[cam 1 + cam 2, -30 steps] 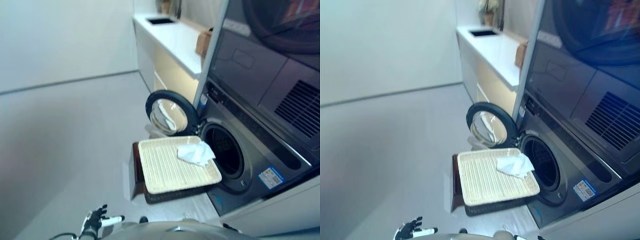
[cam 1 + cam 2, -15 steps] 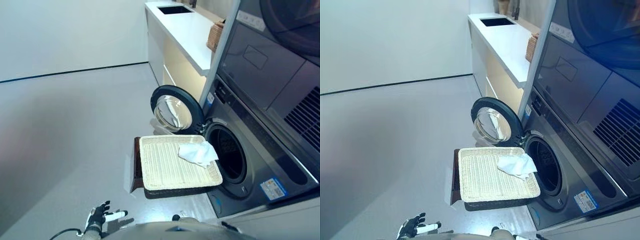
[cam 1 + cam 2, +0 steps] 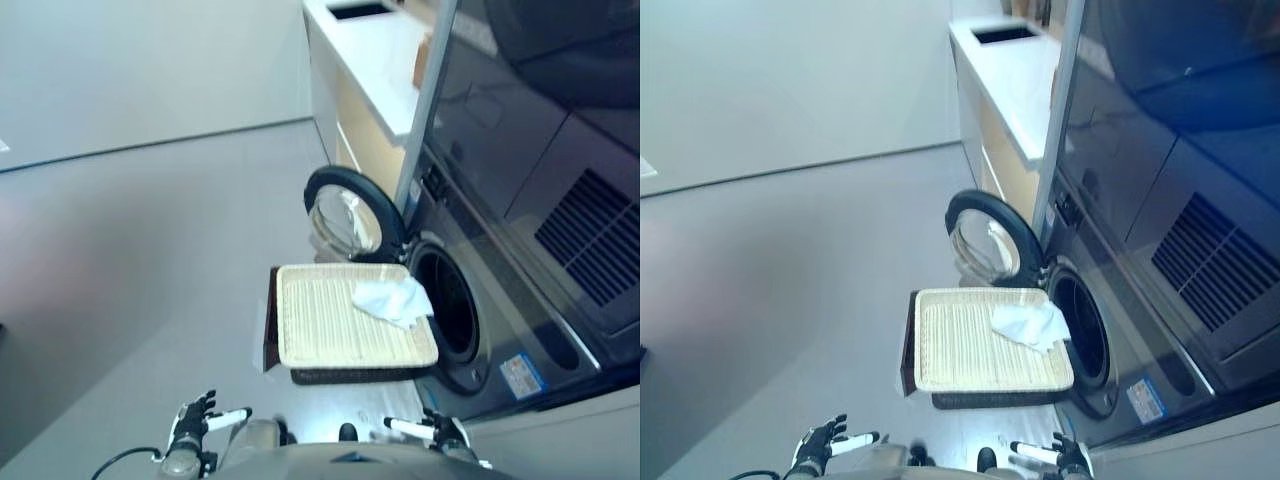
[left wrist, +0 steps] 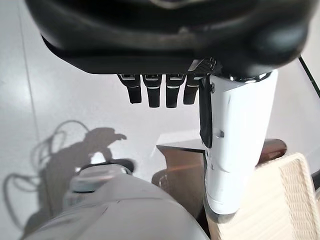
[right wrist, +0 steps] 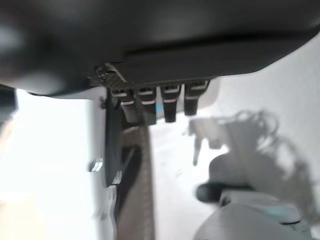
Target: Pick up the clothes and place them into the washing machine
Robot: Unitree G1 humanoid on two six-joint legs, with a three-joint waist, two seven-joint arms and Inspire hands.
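Observation:
A white cloth (image 3: 393, 299) lies crumpled on the far right corner of a cream wicker tray (image 3: 320, 335), which rests on a dark basket in front of the washing machine (image 3: 470, 330). The machine's round door (image 3: 352, 214) stands swung open and the dark drum opening (image 3: 1078, 325) sits just right of the cloth. My left hand (image 3: 192, 425) hangs low at the bottom left, open and empty, well short of the tray. My right hand (image 3: 440, 432) shows at the bottom right, open and empty too. Both wrist views show straight fingers (image 4: 157, 92) holding nothing.
A white counter (image 3: 385, 55) with a sink runs along the wall beyond the machine. A dark dryer unit (image 3: 540, 130) stacks above the washer. Grey floor (image 3: 150, 250) spreads to the left of the tray.
The camera has shifted, so the whole scene sits differently. My right hand has come into view at the bottom right. The cloth and tray have not moved.

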